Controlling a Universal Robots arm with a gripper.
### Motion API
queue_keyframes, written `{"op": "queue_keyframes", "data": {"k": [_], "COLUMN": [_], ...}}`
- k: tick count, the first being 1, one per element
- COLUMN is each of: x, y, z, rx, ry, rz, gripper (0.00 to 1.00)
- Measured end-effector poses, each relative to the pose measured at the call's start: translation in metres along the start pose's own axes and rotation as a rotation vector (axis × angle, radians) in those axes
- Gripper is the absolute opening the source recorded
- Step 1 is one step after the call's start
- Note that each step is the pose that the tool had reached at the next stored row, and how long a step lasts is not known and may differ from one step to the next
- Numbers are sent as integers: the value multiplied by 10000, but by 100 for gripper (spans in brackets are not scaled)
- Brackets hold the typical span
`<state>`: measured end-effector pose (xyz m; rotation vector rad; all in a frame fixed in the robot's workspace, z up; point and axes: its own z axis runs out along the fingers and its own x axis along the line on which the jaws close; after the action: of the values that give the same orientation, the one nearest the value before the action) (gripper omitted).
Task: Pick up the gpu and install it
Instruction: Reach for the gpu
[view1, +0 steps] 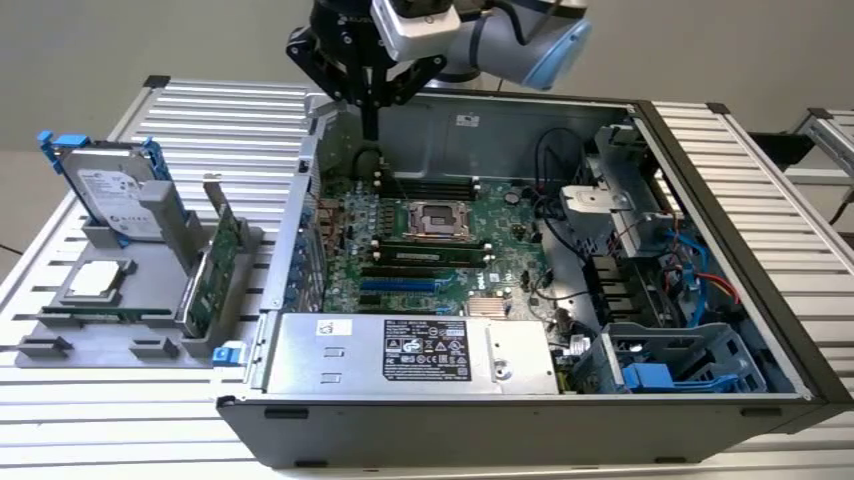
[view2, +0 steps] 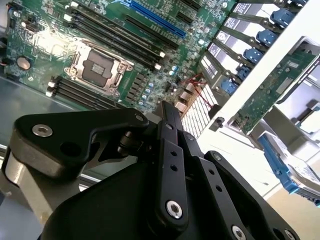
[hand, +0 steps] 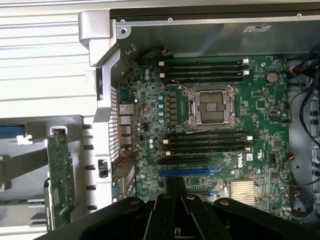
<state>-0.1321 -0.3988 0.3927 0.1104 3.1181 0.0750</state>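
The gpu (view1: 214, 268) is a thin green card standing on edge in a slot of the grey holder (view1: 134, 300), at the exterior view's left, outside the computer case. It also appears in both wrist views as the gpu (hand: 59, 186) and the gpu (view2: 272, 85). My gripper (view1: 368, 128) hangs above the case's back corner, over the motherboard (view1: 427, 230), well apart from the card. Its black fingers (view2: 166, 112) are pressed together with nothing between them; in the first wrist view the gripper (hand: 175, 182) points over the blue slot (hand: 184, 173).
The open case (view1: 727, 215) holds a silver power supply (view1: 400, 350), cables and a blue-tabbed drive cage (view1: 667, 365). On the holder stand a hard drive in a blue frame (view1: 114, 190) and a small silver chip (view1: 96, 280). A ribbed metal table (view1: 200, 110) surrounds everything.
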Motion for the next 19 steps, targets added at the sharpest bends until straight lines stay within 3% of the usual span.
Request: {"op": "queue_keyframes", "data": {"k": [19], "x": [207], "y": [-20], "z": [-4], "rx": [-2], "ry": [-1], "rz": [1], "gripper": [0]}}
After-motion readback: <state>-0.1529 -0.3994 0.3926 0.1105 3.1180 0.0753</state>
